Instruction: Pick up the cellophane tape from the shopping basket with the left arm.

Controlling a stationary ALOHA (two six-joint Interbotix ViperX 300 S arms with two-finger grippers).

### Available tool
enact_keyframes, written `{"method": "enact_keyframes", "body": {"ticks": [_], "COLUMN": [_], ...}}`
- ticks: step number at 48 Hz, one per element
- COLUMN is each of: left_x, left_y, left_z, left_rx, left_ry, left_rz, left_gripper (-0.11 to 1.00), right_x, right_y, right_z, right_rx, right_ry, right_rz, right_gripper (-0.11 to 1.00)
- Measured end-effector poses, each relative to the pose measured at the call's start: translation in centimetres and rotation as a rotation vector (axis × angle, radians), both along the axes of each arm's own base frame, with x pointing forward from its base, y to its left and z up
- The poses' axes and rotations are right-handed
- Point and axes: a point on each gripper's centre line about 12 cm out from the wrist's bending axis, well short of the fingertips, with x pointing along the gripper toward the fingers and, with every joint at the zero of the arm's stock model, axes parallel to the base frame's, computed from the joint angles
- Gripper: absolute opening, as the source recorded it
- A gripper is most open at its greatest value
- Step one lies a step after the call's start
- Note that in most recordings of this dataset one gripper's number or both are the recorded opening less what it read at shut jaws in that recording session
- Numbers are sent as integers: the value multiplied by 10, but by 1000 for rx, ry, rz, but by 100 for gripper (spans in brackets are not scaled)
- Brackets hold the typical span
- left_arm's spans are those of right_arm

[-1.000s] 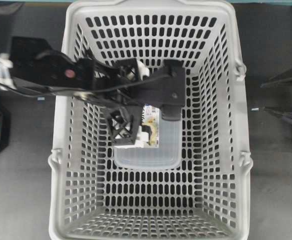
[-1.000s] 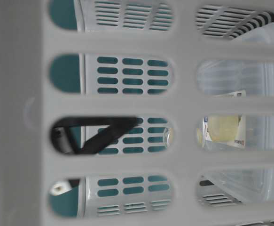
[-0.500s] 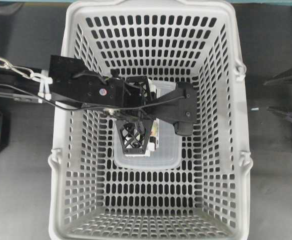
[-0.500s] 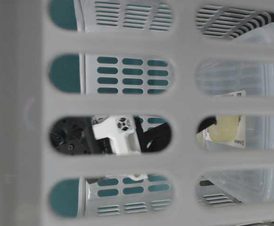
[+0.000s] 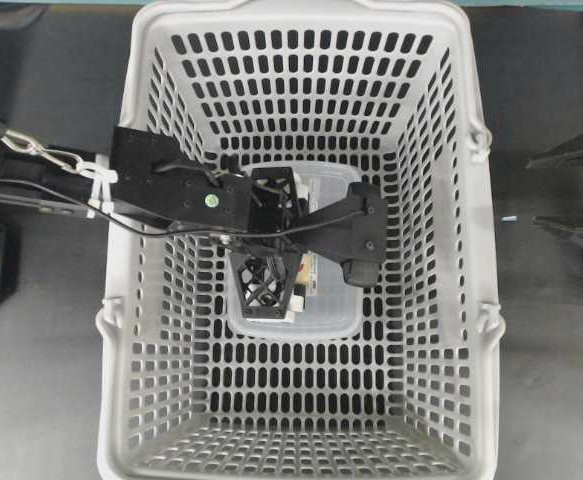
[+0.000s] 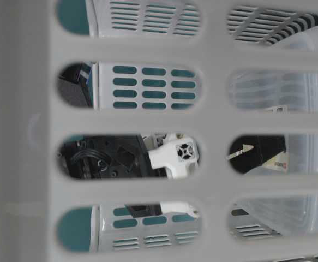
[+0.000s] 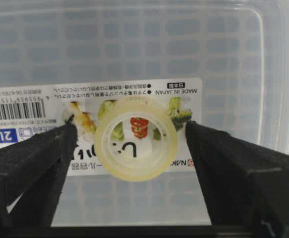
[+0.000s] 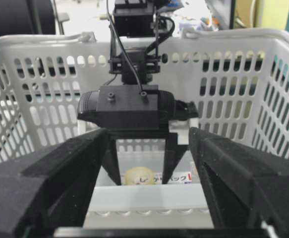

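The cellophane tape (image 7: 136, 140) is a pale-yellow ring lying flat on the printed label of a clear plastic box (image 7: 134, 49) inside the grey shopping basket (image 5: 441, 150). My left gripper (image 7: 129, 126) is open; its black fingers (image 7: 30, 163) stand on either side of the tape, apart from it. From overhead the left gripper (image 5: 311, 275) hangs over the box (image 5: 331, 310) and hides the tape. The right wrist view shows the tape (image 8: 137, 176) between the left arm's fingers. My right gripper (image 8: 148, 148) is open and empty, outside the basket.
The basket's slotted walls (image 8: 233, 74) rise on all sides of the left arm. In the table-level view the basket wall (image 6: 17, 136) fills the front; the left gripper's white part (image 6: 178, 155) and the box (image 6: 289, 109) show through its slots.
The left arm has reached farther into the basket and lowered over the box. Its fingers now cover the tape in the overhead and table-level views. The right arm has not moved.
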Motion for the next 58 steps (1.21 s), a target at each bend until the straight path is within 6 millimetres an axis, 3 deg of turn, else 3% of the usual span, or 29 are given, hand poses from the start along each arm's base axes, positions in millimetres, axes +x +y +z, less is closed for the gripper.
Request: {"method": "enact_keyframes", "body": {"ticks": [4, 10, 17, 23, 45, 50, 58], "left_x": [0, 0, -2, -2, -7, -9, -7], "left_y": [-1, -3, -3, 0, -6, -6, -8], "left_z": [0, 0, 9, 34, 171, 183, 179], "left_rx": [1, 0, 1, 1, -3, -3, -1], "left_ry": [-2, -3, -14, -57, -102, -88, -57], "left_rz": [-2, -9, -9, -4, 2, 4, 1], "left_gripper": [78, 50, 50, 50, 50, 50, 50], "right_x": [0, 0, 0, 0, 0, -1, -1], "right_y": [0, 0, 0, 0, 0, 0, 0], "right_z": [0, 0, 0, 0, 0, 1, 1], "right_rx": [2, 2, 0, 2, 8, 14, 15], "right_ry": [2, 2, 0, 0, -2, -3, -6], "right_rz": [0, 0, 0, 0, -1, -1, 1], "right_gripper": [66, 66, 66, 66, 66, 66, 66]}}
